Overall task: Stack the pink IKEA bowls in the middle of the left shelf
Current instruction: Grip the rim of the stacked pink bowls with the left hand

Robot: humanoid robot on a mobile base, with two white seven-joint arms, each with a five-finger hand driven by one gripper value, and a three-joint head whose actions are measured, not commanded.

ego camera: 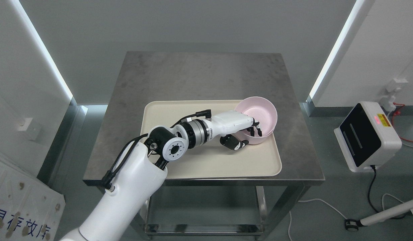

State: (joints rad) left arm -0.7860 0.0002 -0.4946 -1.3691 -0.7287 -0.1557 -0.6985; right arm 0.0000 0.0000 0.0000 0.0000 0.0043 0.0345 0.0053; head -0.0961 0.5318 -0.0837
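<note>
A pink bowl (pixel 260 113) sits at the far right corner of a cream tray (pixel 179 113) on a steel table (pixel 199 73). My left arm comes in from the lower left and reaches across the tray. My left hand (pixel 248 135) grips the bowl's near rim: the fingers (pixel 255 129) hook inside the bowl and the thumb (pixel 235 143) presses the outer wall. The bowl looks slightly tilted. I see only one bowl. My right arm is out of view.
The tray covers the table's near half. A lower shelf (pixel 206 227) shows under the table. A white device (pixel 367 137) stands on the floor at right, with cables (pixel 374 197) around it. A white panel leans at the lower left.
</note>
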